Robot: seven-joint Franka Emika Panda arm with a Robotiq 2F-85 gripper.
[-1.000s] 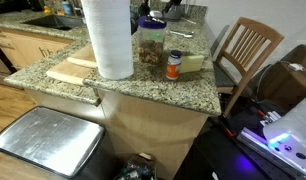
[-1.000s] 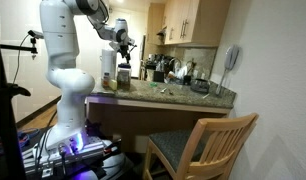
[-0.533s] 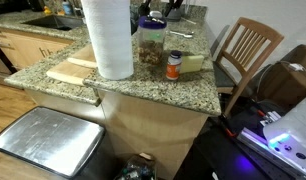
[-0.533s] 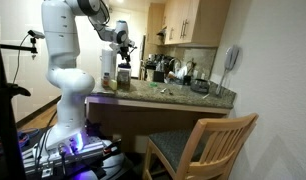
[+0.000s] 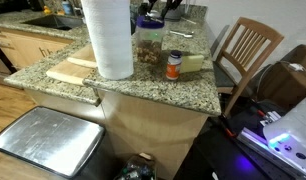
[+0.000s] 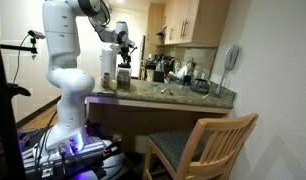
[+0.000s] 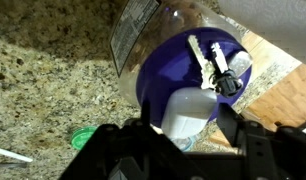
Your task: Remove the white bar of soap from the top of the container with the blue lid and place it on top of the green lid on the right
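Observation:
In the wrist view the white bar of soap point(image 7: 188, 110) lies on the dark blue lid point(image 7: 163, 75) of the clear jar. My gripper point(image 7: 185, 128) is open, with one finger on each side of the soap and not closed on it. A green lid point(image 7: 84, 138) lies on the granite counter beside the jar. In an exterior view the jar point(image 5: 150, 48) with brown contents stands behind the paper-towel roll, with my gripper point(image 5: 156, 10) right above it. The soap is hidden there. In the exterior view from farther off my gripper point(image 6: 123, 45) hangs over the counter's end.
A tall white paper-towel roll point(image 5: 108, 40) stands close to the jar. A small orange bottle with a dark cap point(image 5: 174, 66) and a wooden board point(image 5: 73, 68) are on the counter point(image 5: 163, 90). A small black and white item point(image 7: 219, 70) lies on the lid. A wooden chair point(image 5: 248, 50) stands nearby.
My gripper has come down a little toward the jar's lid. The jar has shifted slightly.

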